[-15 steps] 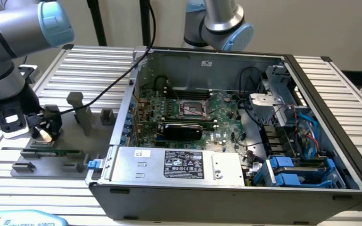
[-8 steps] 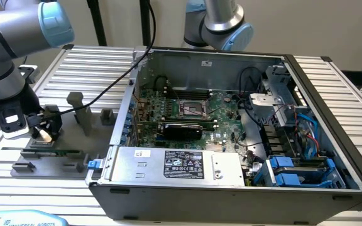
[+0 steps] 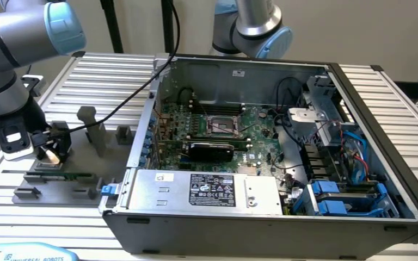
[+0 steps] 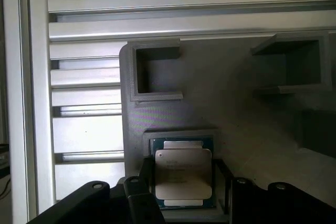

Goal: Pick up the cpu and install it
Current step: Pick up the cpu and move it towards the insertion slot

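— Claw (image 4: 185,176) condition?

— Closed. Its two dark fingers (image 4: 146,174) stand astride the cpu (image 4: 182,182), one at each of two opposite sides. Firm contact cannot be confirmed.

— Part location?

— The cpu lies flat, metal lid up, seated in a shallow square nest (image 4: 181,134) of the grey fixture plate (image 4: 252,129). The plate rests on the slatted aluminium table (image 4: 84,140), at the exterior view's left, outside the computer case (image 3: 267,231).

— Handling properties?

— Judged light, stiff and thin. The lid looks smooth, so probably slippery. The underside is presumably delicate. Take hold at two opposite side edges of the blue-green rim and keep it level.

— Edges and clearance?

— Nest walls sit close around the chip, so sideways room is slight. Above it, the way is open. Empty pockets (image 4: 155,72) stand apart from the nest. Upright posts (image 3: 87,122) rise near the claw. Farther off, the case wall and the power-supply box (image 3: 209,190) border the black socket (image 3: 223,126), with cables nearby.
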You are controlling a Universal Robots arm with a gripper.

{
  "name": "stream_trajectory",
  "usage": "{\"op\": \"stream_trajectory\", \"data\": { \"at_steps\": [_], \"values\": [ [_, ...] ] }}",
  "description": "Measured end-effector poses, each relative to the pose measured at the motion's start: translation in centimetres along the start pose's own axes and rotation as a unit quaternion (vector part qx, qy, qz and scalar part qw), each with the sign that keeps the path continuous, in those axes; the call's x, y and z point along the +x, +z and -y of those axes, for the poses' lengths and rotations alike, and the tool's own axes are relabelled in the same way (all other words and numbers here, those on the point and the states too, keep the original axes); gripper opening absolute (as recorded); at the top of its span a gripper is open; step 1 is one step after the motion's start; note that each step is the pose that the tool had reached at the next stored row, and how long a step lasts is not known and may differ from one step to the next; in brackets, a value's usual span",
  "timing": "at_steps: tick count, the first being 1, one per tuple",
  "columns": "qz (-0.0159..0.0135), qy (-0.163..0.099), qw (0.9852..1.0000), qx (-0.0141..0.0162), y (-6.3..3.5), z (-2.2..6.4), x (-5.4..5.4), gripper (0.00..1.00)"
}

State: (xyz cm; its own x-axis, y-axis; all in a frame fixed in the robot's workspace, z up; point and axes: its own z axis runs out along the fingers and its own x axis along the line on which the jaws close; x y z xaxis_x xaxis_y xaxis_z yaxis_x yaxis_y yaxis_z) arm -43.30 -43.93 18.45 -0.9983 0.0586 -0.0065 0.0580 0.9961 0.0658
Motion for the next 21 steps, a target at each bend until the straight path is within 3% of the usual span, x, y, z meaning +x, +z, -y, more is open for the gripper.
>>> {"op": "stream_trajectory", "data": {
  "at_steps": [6, 9, 21],
  "values": [
    [0.0002, 0.0, 1.0, -0.0002, -0.11, -0.01, 0.0, 0.55],
    [-0.0001, 0.0, 1.0, 0.0, -0.73, -0.05, 0.0, 0.55],
    [-0.0014, 0.0, 1.0, -0.0006, -5.67, -0.38, -0.1, 0.55]
  ]
}}
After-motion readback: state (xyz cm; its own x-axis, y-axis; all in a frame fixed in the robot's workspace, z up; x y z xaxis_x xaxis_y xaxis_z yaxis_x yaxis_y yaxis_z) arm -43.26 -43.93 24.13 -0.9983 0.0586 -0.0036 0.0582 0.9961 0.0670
